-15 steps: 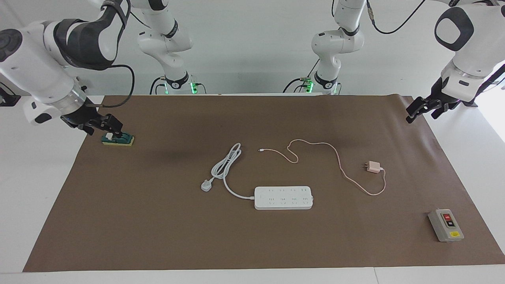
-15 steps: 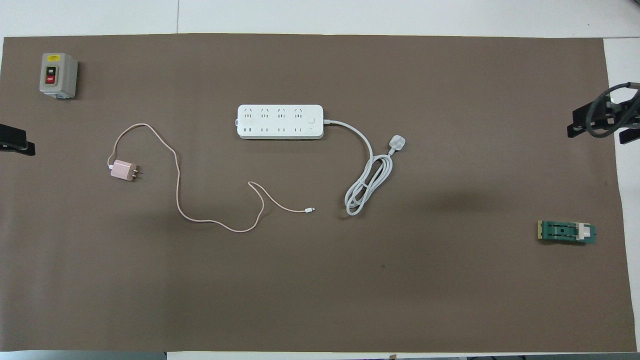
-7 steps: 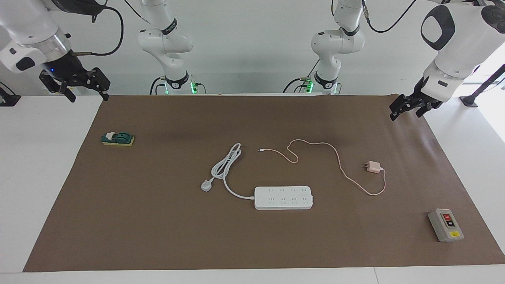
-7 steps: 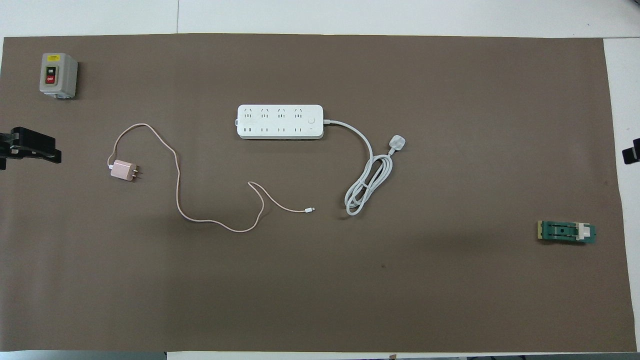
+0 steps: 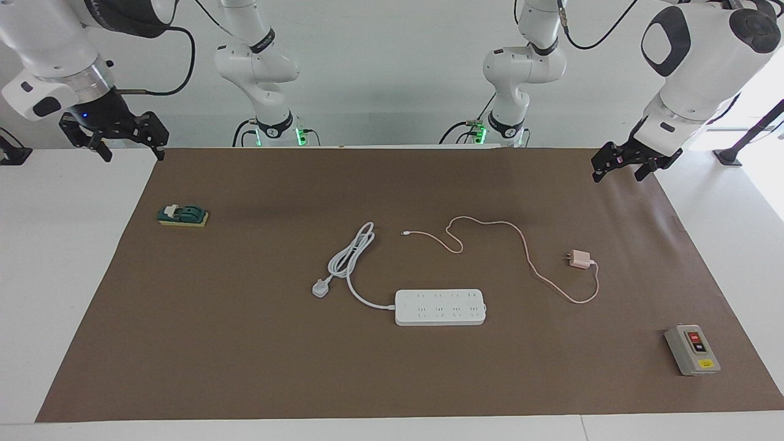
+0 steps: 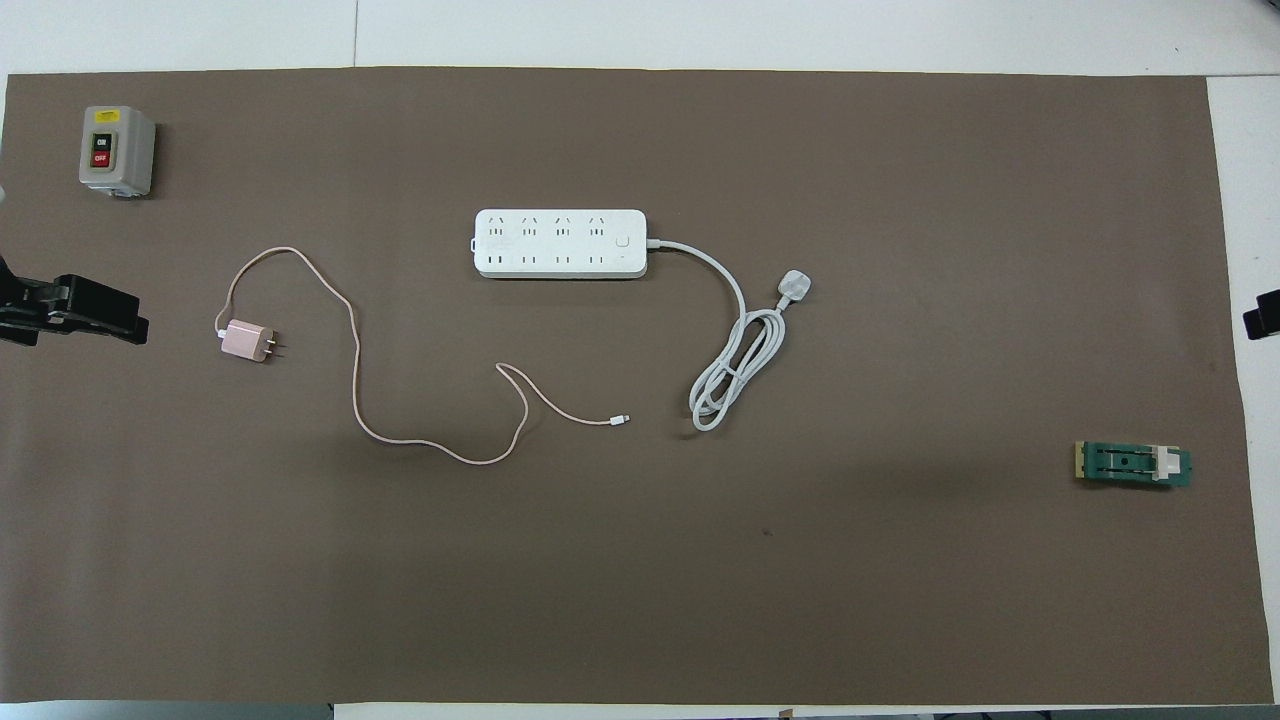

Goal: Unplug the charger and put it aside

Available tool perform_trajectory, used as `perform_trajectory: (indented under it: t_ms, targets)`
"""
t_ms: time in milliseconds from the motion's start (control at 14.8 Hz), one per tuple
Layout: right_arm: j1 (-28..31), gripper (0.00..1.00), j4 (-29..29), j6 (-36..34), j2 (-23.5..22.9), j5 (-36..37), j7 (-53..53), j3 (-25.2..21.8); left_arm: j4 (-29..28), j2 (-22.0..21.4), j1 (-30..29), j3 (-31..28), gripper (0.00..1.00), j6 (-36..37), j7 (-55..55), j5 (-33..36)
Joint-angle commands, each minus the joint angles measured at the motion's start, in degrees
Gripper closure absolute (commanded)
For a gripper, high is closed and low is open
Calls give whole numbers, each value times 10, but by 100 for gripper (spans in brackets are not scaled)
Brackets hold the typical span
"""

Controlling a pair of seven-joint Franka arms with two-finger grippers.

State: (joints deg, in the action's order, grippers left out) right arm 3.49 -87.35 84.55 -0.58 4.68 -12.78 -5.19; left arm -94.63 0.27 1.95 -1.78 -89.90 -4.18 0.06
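Facing view: the charger was seen already unplugged, lying on the desk well apart from the strip, toward the left arm's end. The left hand, fingers apart, hung above the desk edge; the right hand, also spread, waited.

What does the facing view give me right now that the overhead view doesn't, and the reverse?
Facing only: both forearms with their grippers, the left gripper raised over the mat's corner, the right gripper raised over the table edge. Overhead only: the socket layout on the strip from straight above; just the grippers' tips at its edges. Both: the charger lying unplugged, apart from the strip, cable loose; the switch box; the green block.
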Motion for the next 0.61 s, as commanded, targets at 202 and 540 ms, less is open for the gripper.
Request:
perform_trajectory:
  t_ms: [202,540]
  targets:
    - [12,0,-40,15,28,8,17,12,-14,-17,4,-6,0,-4,-21,3]
    - [6,0,-41,14,31,3,25,12,-12,-16,4,-5,0,-5,-20,3]
